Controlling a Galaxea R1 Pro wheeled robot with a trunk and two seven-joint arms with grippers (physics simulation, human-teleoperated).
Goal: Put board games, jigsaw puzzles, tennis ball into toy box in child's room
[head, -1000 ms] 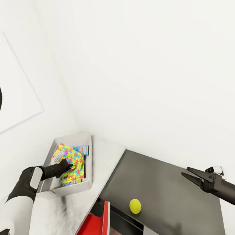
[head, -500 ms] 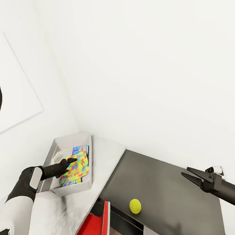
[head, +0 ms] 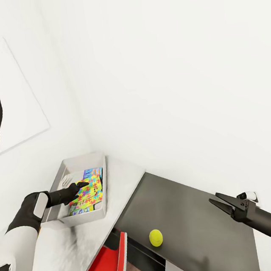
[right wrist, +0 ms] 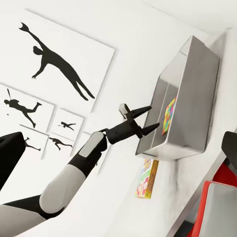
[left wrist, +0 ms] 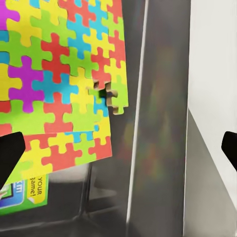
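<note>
A child's room at home: a toy box with a jigsaw on a white table, a tennis ball, silhouette posters on white walls.

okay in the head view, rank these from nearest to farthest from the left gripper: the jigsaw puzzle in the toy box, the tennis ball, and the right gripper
1. The jigsaw puzzle, lying in the toy box right under the open left gripper.
2. The tennis ball, on the dark cabinet, lower centre.
3. The right gripper, over the cabinet's far side.
</note>
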